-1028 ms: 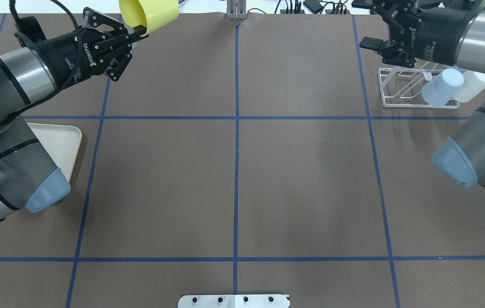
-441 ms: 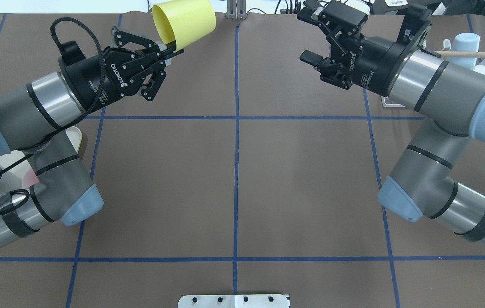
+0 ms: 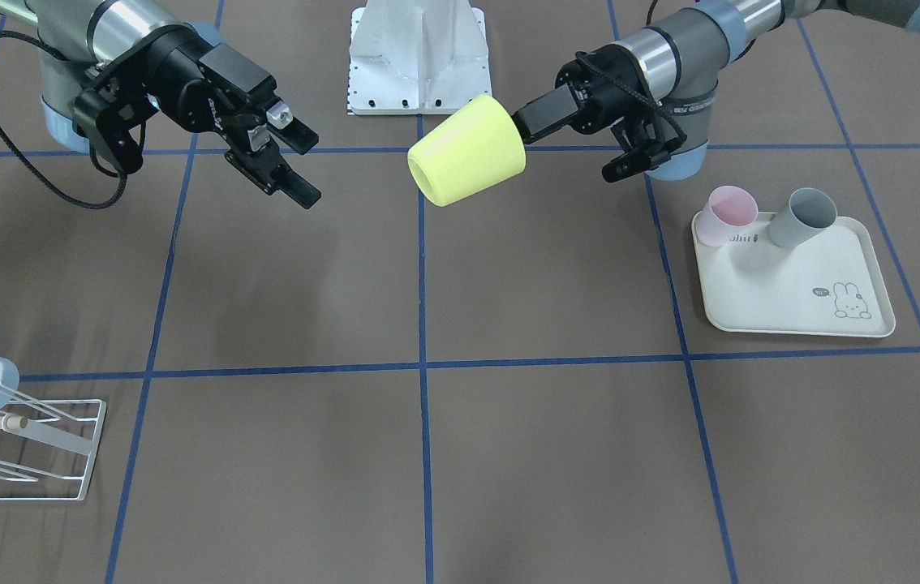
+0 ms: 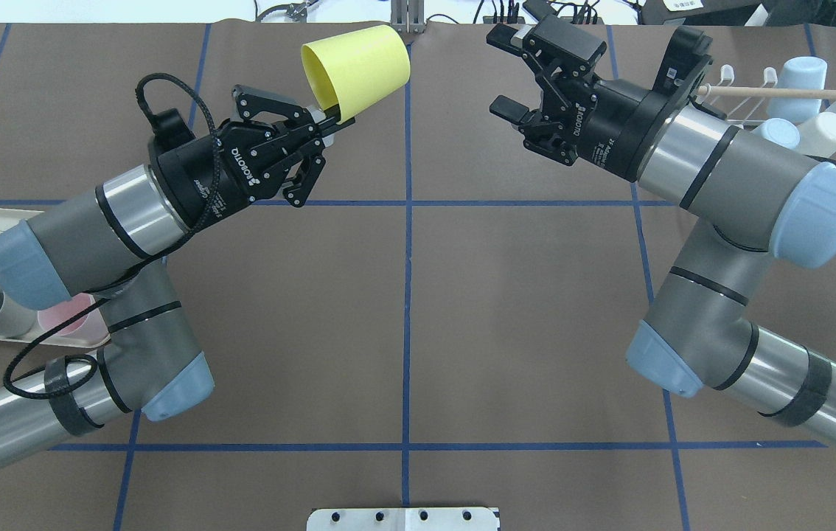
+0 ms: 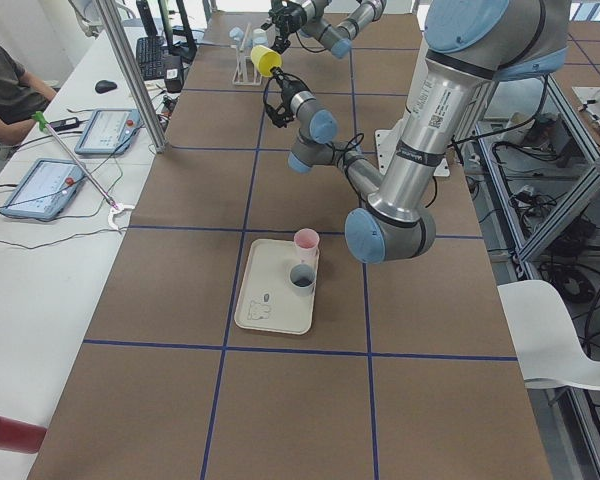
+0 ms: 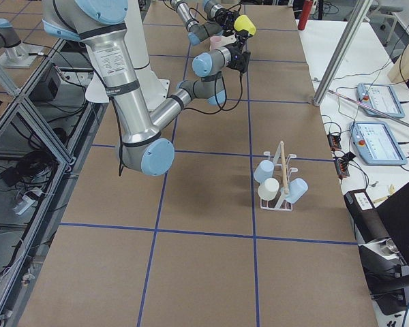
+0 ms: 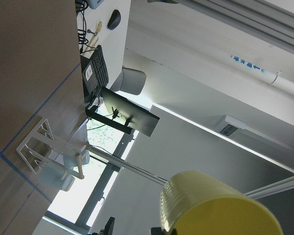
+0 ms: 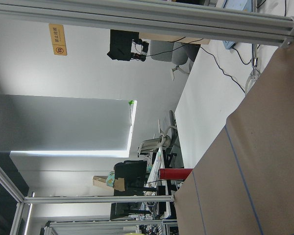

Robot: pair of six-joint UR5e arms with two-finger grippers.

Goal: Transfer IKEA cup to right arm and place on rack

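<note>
- Handover step: the left gripper (image 4: 335, 124) pinches the yellow cup (image 4: 355, 70) by its rim, holding it in the air above the counter (image 4: 418, 310) with its base towards the other arm.
- The right gripper (image 4: 500, 71) faces it, fingers spread, still about a cup's length away.
- Next, I'd say, the right must close on the cup's body before the left releases, then carry it to the rack (image 3: 22, 442).
</note>
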